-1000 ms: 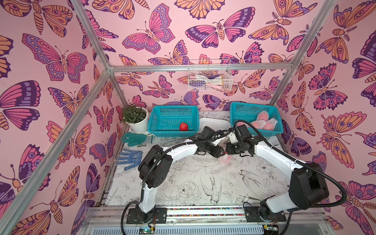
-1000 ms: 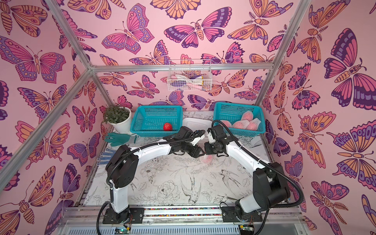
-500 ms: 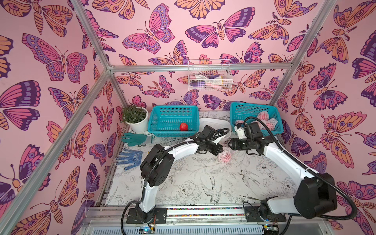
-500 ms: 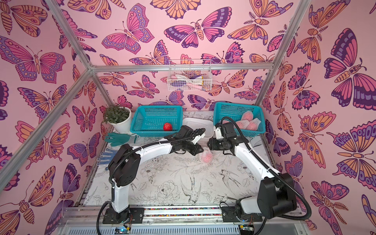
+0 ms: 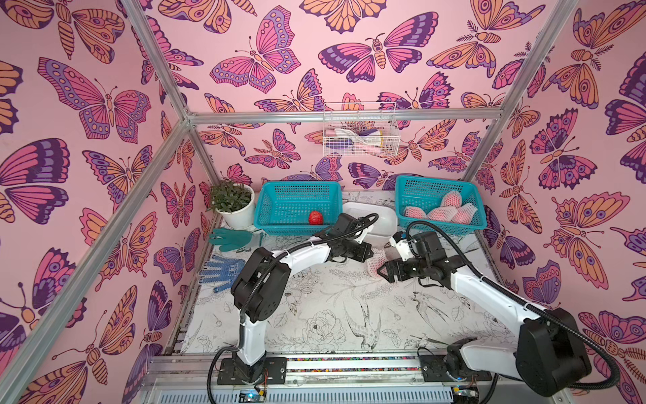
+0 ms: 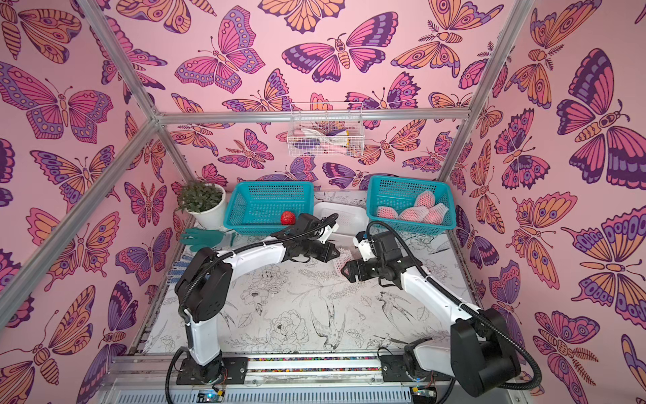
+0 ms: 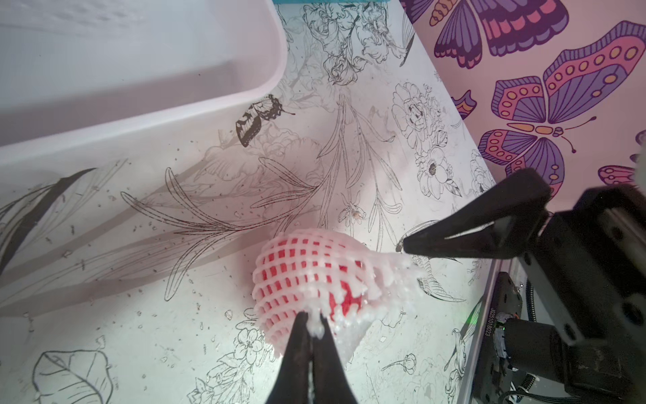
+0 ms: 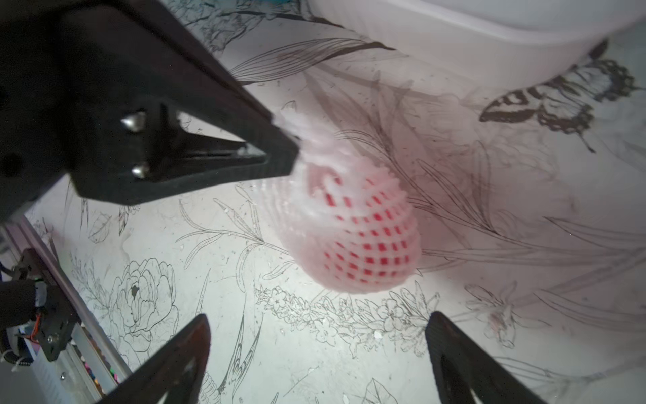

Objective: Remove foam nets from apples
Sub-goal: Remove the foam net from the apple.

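Note:
One apple in a white foam net sits low over the flowered table between both arms, blurred in the right wrist view. My left gripper is shut on the net's frayed edge, seen in both top views. My right gripper stands wide open just short of the netted apple, holding nothing; its place shows in a top view. Several netted apples lie in the right teal basket. A bare red apple lies in the left teal basket.
A white tub stands between the baskets, just behind the grippers. A potted plant, a teal glove and a blue dotted glove are at the left. A wire basket hangs on the back wall.
My right gripper has opened, let go of the net and drawn back a little. My left gripper has shut on the net's edge and stays with the apple.

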Robot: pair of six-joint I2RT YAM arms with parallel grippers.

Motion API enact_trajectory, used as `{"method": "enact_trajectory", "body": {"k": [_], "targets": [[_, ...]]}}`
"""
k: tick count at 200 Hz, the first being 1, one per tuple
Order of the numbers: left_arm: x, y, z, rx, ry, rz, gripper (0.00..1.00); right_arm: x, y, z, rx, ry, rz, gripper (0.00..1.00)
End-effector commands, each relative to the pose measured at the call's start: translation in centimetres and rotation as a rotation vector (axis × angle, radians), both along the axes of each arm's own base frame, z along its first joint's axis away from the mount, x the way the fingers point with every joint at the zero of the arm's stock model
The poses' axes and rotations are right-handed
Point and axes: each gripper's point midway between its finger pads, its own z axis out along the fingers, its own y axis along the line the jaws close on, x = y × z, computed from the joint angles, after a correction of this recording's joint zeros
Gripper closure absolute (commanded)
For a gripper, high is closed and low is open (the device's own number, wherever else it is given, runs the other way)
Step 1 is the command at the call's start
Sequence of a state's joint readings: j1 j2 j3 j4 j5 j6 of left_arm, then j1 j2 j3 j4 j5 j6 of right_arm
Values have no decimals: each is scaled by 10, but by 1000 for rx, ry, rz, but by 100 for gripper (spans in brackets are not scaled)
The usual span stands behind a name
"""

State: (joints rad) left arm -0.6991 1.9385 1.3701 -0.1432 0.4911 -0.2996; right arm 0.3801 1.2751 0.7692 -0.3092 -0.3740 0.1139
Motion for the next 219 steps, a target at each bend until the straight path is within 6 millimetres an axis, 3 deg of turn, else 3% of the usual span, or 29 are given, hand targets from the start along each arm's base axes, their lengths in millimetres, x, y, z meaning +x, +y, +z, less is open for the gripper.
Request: {"method": "enact_trajectory", "body": {"k": [1, 36, 68, 114, 169, 219], "targets": [[-4, -4, 21, -60, -11, -19, 100, 18, -1, 11, -37, -130, 4, 3], [-6, -8, 21, -75, 5, -36, 100, 31, 2, 8, -57, -174, 22, 0], [-7, -10, 18, -76, 17, -45, 100, 30, 9, -6, -54, -152, 70, 1], [-8, -11, 21, -82, 19, -52, 100, 41, 12, -9, -49, -154, 49, 1], [-10, -8, 18, -69, 30, -45, 100, 48, 13, -24, -57, -113, 16, 11], [-13, -11, 21, -80, 33, -59, 100, 50, 16, -21, -38, -133, -1, 25]]}}
